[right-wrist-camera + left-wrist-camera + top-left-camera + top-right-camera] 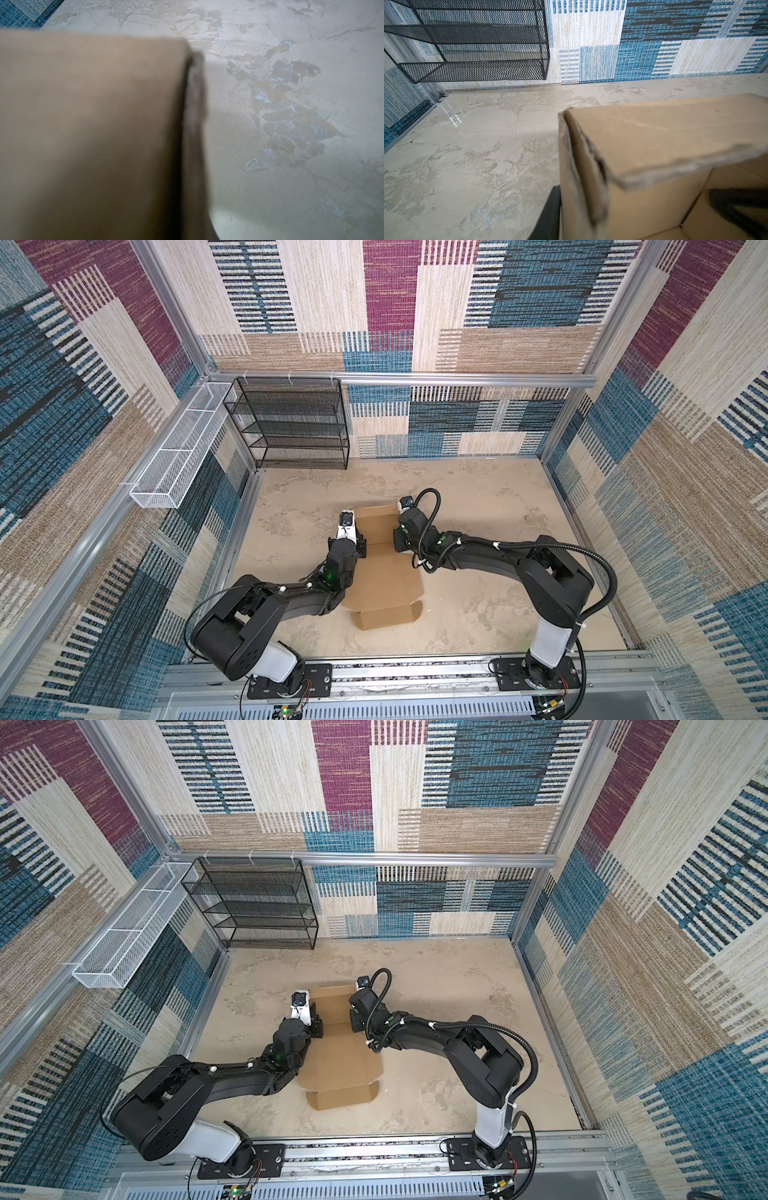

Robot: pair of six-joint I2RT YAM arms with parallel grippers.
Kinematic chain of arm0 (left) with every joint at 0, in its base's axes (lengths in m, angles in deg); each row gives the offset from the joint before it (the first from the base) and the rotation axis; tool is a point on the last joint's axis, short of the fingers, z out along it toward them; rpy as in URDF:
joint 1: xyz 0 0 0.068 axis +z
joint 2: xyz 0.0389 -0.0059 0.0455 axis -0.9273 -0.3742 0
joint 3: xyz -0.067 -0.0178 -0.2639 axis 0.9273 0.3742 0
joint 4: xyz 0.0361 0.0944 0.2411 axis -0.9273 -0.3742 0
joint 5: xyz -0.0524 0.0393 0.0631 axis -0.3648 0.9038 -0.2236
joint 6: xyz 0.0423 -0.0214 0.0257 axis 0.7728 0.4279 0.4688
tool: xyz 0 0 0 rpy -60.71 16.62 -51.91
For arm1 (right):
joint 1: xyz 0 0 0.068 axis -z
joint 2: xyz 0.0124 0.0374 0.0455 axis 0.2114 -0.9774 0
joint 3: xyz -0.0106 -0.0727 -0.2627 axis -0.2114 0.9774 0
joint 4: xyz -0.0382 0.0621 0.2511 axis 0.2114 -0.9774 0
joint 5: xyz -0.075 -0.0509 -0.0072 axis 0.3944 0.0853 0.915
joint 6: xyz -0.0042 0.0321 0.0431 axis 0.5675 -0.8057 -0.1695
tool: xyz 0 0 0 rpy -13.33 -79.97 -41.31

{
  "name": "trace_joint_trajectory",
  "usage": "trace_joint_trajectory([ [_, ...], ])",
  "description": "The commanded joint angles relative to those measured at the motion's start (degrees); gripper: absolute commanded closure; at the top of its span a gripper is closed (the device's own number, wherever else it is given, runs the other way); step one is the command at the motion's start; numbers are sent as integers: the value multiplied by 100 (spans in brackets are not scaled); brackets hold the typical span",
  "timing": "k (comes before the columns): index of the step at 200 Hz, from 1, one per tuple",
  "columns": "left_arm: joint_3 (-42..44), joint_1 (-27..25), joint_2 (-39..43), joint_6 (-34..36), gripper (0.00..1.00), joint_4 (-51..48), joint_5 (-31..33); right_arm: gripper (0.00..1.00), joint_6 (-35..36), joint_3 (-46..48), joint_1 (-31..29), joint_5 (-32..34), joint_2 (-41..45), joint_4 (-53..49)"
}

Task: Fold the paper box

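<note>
One paper box [384, 568] sits mid-bench [478, 506], half formed. Two grippers flank its far half, likely to hold the side walls upright. The left gripper [360, 548] straddles the left wall; whether it pinches, I cannot tell. The right gripper [398, 540] is closed, apparently on the right wall. One black rack [291, 423] and one white basket [178, 448] hang behind.

Both arms reach inward, wrists pitched down; the left gripper [360, 546] stands slightly parted, the right gripper [399, 540] closed.
</note>
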Motion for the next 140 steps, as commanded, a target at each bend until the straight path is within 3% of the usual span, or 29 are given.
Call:
trace_joint_trajectory([
  [1,34,7,13,-275,77,-62,-54,100,11,-70,-17,-70,1,179],
  [108,225,7,-227,-503,74,2,-54,100,11,-85,-13,-54,8,161],
  [127,236,7,-324,-536,81,78,-36,100,11,-86,-15,-50,4,153],
  [140,226,7,-362,-514,91,79,-15,100,11,-86,-17,-56,9,154],
])
